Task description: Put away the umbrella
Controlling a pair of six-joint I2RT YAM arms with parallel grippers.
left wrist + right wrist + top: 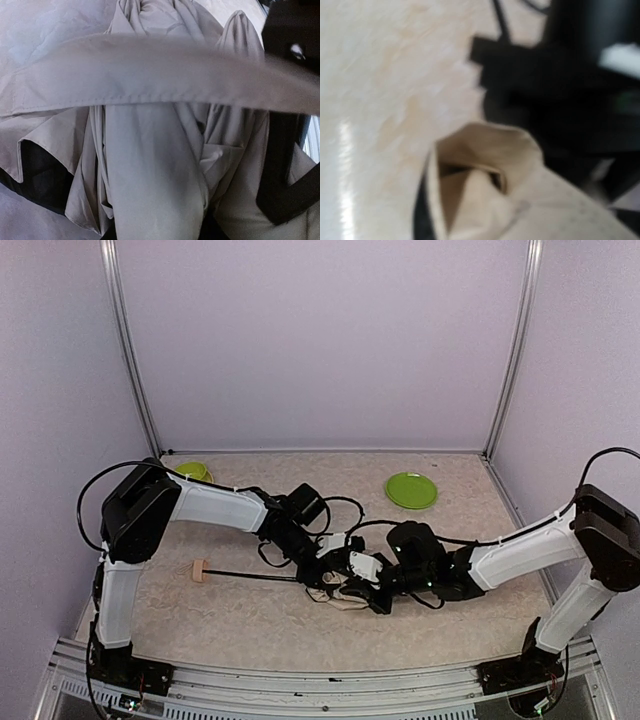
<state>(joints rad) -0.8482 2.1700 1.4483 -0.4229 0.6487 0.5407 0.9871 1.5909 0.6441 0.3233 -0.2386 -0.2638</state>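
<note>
The umbrella (345, 600) lies on the table. Its wooden knob handle (200, 571) points left and its thin black shaft (255, 575) runs right into the bunched cream canopy. My left gripper (318, 578) sits on the canopy where the shaft ends. In the left wrist view the folded canopy (150, 165) fills the frame and hides the fingers. A stitched band of fabric (150, 75) stretches taut across toward the right gripper's black body (292, 35). My right gripper (372, 592) is shut at the canopy's right side, and a cream fold (485, 200) runs to its hidden jaws.
A green plate (411, 490) lies at the back right. A green bowl (193, 471) shows partly behind the left arm. Black cables (340, 505) loop over the table between the arms. Enclosure walls stand close on three sides.
</note>
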